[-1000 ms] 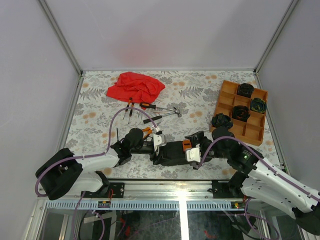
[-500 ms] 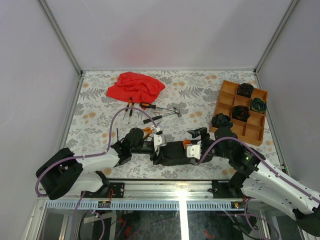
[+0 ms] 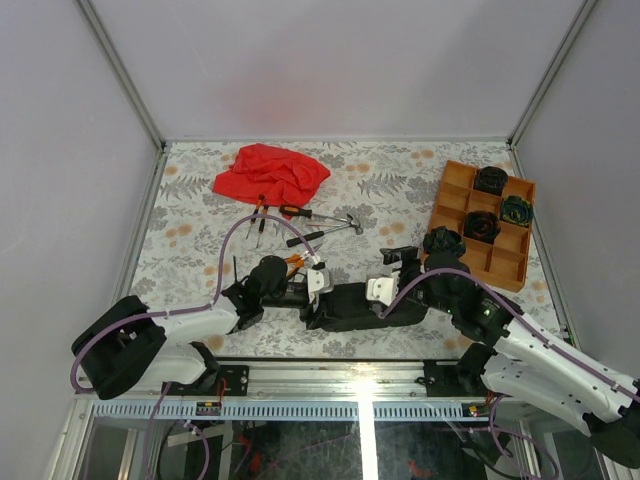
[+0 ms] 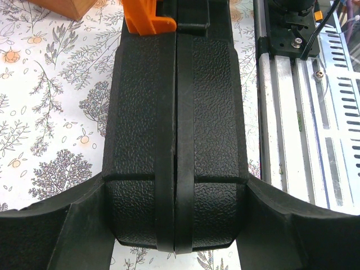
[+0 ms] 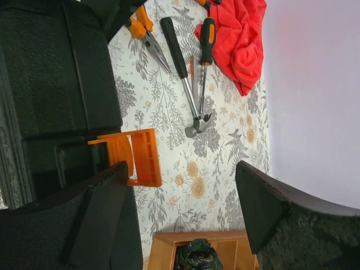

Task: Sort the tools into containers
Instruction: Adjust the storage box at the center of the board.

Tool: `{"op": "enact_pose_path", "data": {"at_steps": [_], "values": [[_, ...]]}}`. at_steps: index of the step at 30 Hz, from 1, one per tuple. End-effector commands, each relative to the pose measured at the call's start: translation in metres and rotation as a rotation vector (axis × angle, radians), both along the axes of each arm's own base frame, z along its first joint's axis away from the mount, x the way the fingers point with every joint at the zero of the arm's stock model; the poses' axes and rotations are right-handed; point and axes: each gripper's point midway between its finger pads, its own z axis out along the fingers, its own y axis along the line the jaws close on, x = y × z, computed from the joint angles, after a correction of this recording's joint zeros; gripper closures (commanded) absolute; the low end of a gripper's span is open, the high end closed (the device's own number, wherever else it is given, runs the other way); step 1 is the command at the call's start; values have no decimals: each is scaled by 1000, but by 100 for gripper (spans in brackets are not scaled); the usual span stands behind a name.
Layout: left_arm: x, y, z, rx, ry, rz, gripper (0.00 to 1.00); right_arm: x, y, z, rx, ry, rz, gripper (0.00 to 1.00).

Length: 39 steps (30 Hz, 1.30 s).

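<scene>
We are looking at one black tool case (image 3: 345,305), shut and standing on edge near the table's front. The left gripper (image 4: 175,225) is clamping its sides. The right gripper (image 5: 185,208) is gaping wide and empty by the orange latch (image 5: 140,154). One orange tray (image 3: 500,262) is holding four coiled bundles (image 3: 490,180). One hammer (image 5: 180,67) and one pair of pliers (image 5: 143,28) are lying between the case and the red cloth (image 3: 272,172).

The tool case (image 4: 208,112) is matt black plastic with a pebbled grain, its latch (image 4: 143,14) smooth orange plastic.
</scene>
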Motion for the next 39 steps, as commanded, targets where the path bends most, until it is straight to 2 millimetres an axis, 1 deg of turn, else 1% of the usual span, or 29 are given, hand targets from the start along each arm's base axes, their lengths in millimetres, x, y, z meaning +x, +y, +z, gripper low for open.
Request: {"op": "enact_pose_path", "data": {"at_steps": [1,4,7,12,14,19,21,23,24,25,26,27,29,30,33,35,38,39], "values": [[-4,-4,3,1,-6,-41,84,17,-2,14,44,-41,-89,17],[-5,-3,2,3,-9,-42,84,21,-4,14,48,-30,-123,17],[-4,-2,2,4,-15,-38,83,23,-3,20,92,11,-162,18],[-1,-2,3,3,-22,-26,77,16,-2,28,128,128,-202,19],[0,-2,3,2,-27,-20,74,11,-1,30,138,196,-218,20],[4,-1,6,-5,-44,9,67,-11,-3,31,153,396,-261,20],[8,-1,8,-10,-50,31,62,-16,-5,30,162,462,-298,20],[12,0,9,-17,-51,55,55,-16,-8,32,184,511,-363,20],[15,0,11,-20,-52,65,45,-16,-9,32,191,536,-395,19],[16,0,11,-21,-51,72,39,-16,-11,32,195,559,-423,18],[18,0,11,-21,-53,77,34,-18,-12,31,197,587,-450,17],[19,0,12,-21,-55,79,33,-18,-12,29,196,605,-471,16],[20,0,12,-20,-58,82,32,-18,-14,23,179,628,-498,14],[20,1,11,-17,-57,85,32,-20,-14,17,148,642,-494,13],[20,3,11,-14,-61,86,32,-34,-15,2,63,693,-440,9],[20,5,10,-12,-67,86,32,-42,-12,-2,45,716,-396,5],[18,6,11,-14,-83,76,33,-33,-15,-5,35,667,-407,0],[16,6,11,-16,-88,65,34,-30,-15,-7,26,650,-405,1]]}}
